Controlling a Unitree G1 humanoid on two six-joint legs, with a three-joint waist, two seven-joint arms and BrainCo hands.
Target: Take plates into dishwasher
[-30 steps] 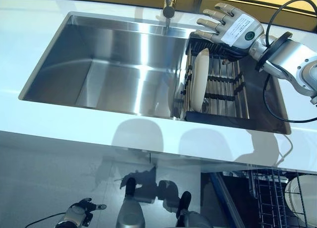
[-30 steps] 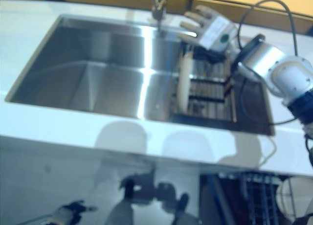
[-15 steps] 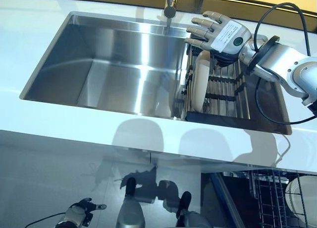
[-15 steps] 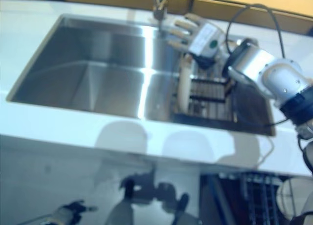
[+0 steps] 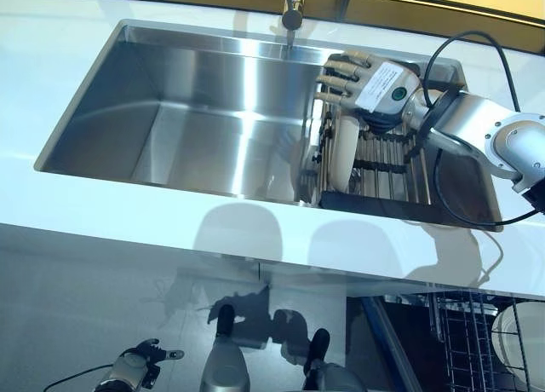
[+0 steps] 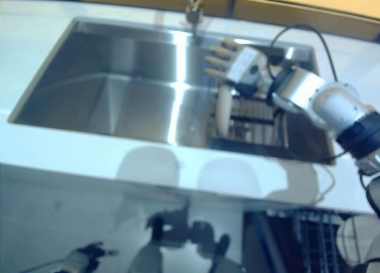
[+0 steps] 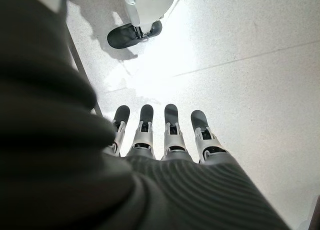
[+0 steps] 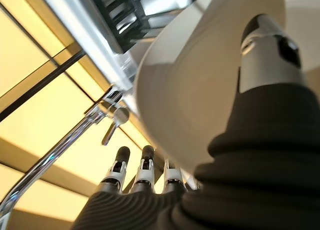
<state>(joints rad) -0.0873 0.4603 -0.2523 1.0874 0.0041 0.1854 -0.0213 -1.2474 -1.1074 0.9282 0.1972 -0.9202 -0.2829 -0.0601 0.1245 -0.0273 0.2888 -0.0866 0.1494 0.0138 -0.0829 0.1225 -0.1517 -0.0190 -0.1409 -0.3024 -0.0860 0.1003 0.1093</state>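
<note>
A cream plate (image 5: 345, 149) stands on edge in the dark dish rack (image 5: 387, 158) at the right end of the sink. My right hand (image 5: 370, 81) hovers at the plate's top edge with straight fingers. In the right wrist view the plate (image 8: 200, 75) lies between the thumb (image 8: 267, 55) and the fingers (image 8: 145, 165), with no grip closed on it. My left hand (image 5: 136, 366) hangs low near the floor, and its fingers (image 7: 170, 125) are straight and empty.
The steel sink (image 5: 196, 111) is set in a white counter, with a faucet (image 5: 293, 4) at its back edge. Below at the right, the dishwasher's wire rack (image 5: 464, 341) is pulled out and holds a white plate (image 5: 515, 341).
My right hand has come down and forward from behind the dish rack to the plate's top edge. The plate has not moved. The left hand is still.
</note>
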